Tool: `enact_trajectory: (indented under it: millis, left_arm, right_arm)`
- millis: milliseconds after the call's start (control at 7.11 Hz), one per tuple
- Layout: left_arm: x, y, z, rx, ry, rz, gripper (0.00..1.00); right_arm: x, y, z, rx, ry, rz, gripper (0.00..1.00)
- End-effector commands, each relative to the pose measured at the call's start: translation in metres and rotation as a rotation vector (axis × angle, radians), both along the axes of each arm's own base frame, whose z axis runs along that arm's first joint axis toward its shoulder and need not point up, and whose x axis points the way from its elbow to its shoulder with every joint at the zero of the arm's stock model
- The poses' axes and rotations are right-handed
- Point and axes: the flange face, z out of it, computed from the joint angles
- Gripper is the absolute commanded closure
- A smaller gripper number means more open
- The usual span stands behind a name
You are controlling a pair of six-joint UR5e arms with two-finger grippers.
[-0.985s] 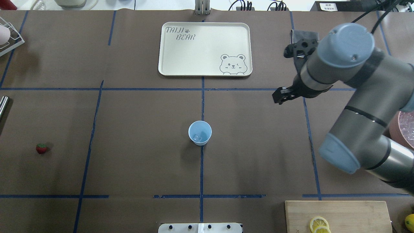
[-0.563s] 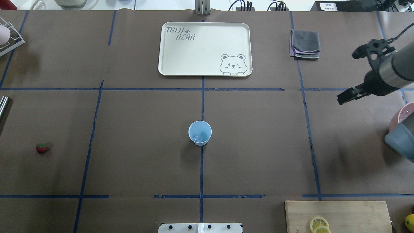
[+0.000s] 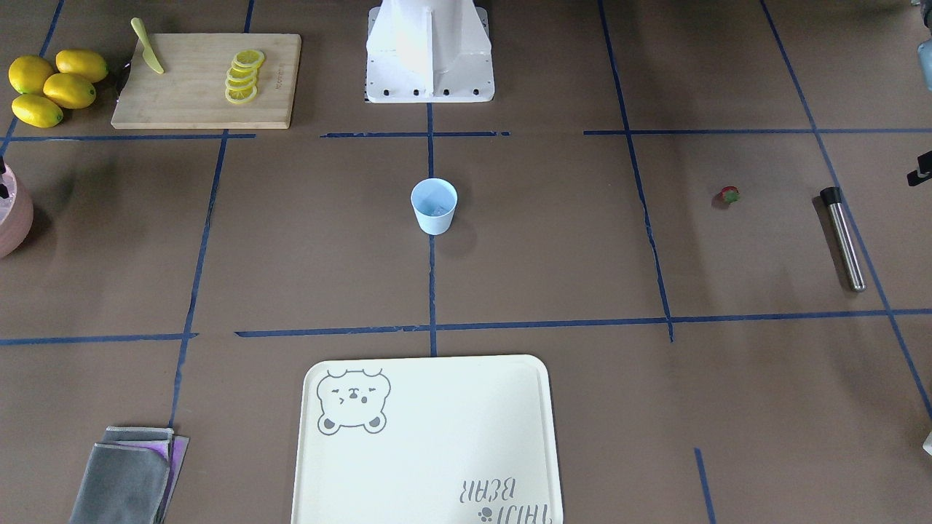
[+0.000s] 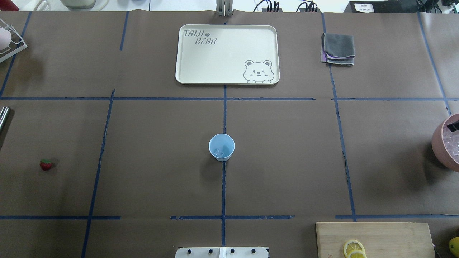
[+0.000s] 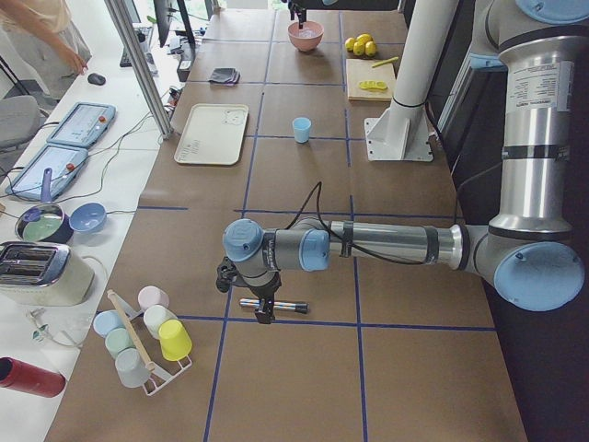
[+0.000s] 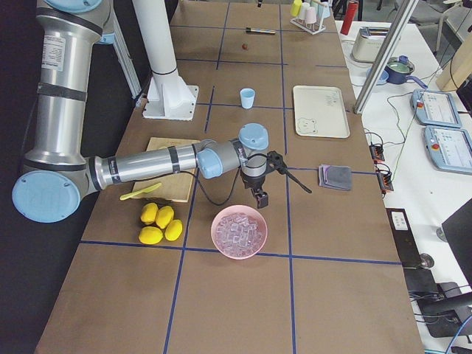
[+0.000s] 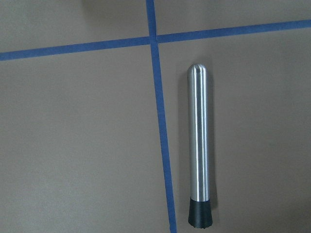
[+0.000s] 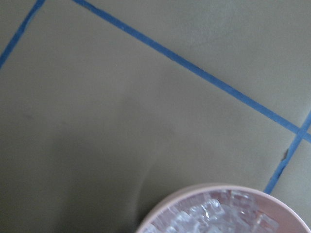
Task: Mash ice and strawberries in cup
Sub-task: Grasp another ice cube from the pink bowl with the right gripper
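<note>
Just below right jaws, ice (image 6: 240, 231).

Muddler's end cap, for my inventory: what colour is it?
The end cap is black; left wrist view shows it best.

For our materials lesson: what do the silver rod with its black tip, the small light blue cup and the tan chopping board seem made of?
Silver rod: likely brushed steel, streaked highlights; black tip matte, perhaps rubber. Light blue cup: probably smooth plastic, even colour. Tan chopping board: wood or bamboo, faint grain.
</note>
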Motion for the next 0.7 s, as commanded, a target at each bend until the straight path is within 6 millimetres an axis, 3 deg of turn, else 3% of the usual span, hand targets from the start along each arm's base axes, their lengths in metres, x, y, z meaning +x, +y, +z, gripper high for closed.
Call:
enact_trajectory:
  millis: [0, 422, 563]
  left_arm:
    - [0.001, 0.000, -0.001, 0.001, 0.000, 0.001, 0.00]
    - [0.000, 0.000, -0.002, 0.004, -0.004, 0.000, 0.00]
    - [0.000, 0.000, -0.002, 0.004, -0.004, 0.000, 0.00]
  right_arm:
    - [0.027, 0.018, 0.033, 0.107, 0.015, -0.156, 0.01]
    - [0.026, 0.017, 0.064, 0.167, 0.028, -0.274, 0.02]
    - [0.023, 0.016, 0.063, 0.179, 0.029, -0.290, 0.02]
